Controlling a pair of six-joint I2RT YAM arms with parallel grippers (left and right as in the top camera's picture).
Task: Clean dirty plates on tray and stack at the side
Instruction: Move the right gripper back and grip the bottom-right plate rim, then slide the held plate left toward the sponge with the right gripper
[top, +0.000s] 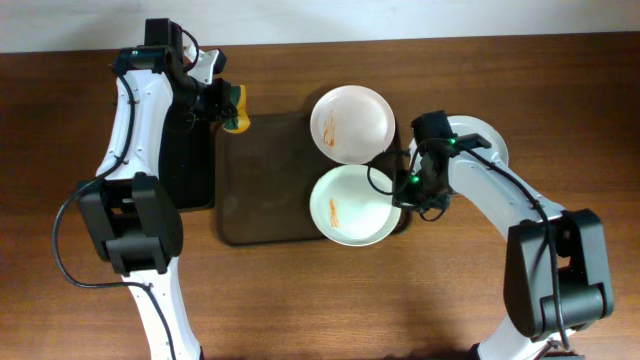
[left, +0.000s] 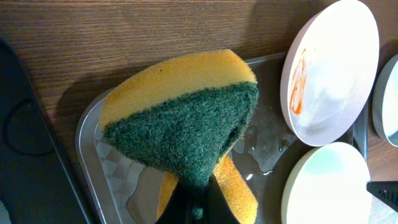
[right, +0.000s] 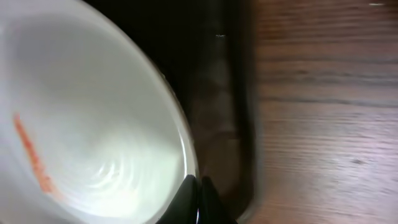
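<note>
The overhead camera looks straight down on the whole table (top: 300, 310). The left wrist camera looks closely past its sponge (left: 180, 118) onto a tray (left: 87, 143) corner. The right wrist camera sits very near one plate (right: 93, 112), blurred. All three share that plate and the tray

1. The tray (top: 262, 190) is bare in its 9 o'clock half; the far plate (top: 352, 123) and near plate (top: 352, 205), almost touching, fill the 3 o'clock half.
2. 11 o'clock: the left gripper (top: 224, 104), clamped on a sponge (top: 238, 110), blocks the corner.
3. 9 o'clock: a black tray (top: 192, 165) lies just beside.
4. 3 o'clock: the right gripper (top: 405, 193) pinches the near plate's rim, with the third plate (top: 492, 140) beyond.
5. 6 o'clock: open table (top: 300, 300).
</note>
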